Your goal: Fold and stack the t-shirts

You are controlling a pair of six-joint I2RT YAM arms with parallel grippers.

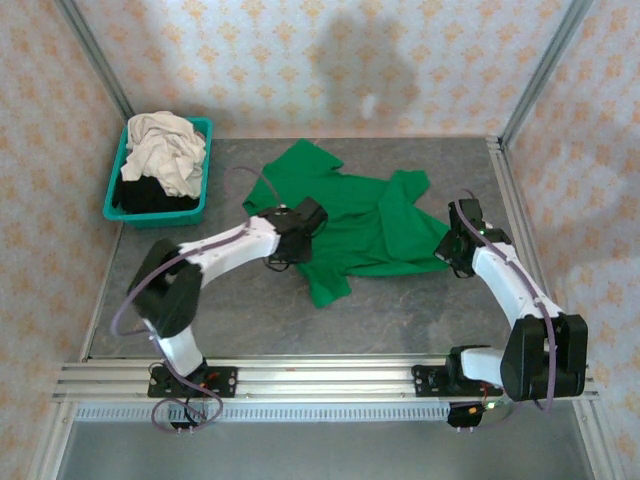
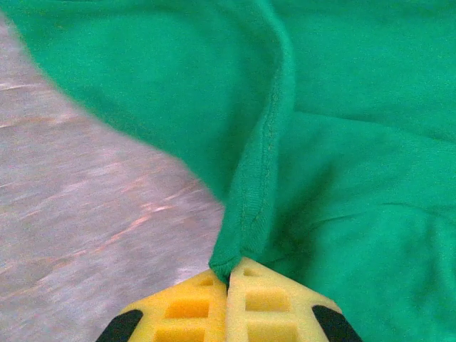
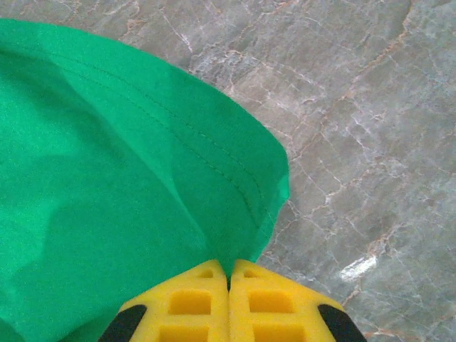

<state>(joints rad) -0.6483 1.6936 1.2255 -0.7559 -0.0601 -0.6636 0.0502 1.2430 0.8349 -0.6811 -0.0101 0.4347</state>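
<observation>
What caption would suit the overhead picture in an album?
The left gripper and right gripper pinch the green t-shirt; more shirts fill the teal basket.

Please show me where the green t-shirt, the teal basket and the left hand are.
green t-shirt (image 1: pixel 375 225), top view, middle of its body.
teal basket (image 1: pixel 155 215), top view, near wall.
left hand (image 2: pixel 228 274), left wrist view, between its shut yellow fingertips.

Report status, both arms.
Left gripper shut on bright green cloth t-shirt hem. Right gripper shut on its edge. Teal plastic basket apart, far left.

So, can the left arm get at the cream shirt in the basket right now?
Probably not yet: the left gripper is shut on the green t-shirt; the way to the cream shirt looks free.
</observation>
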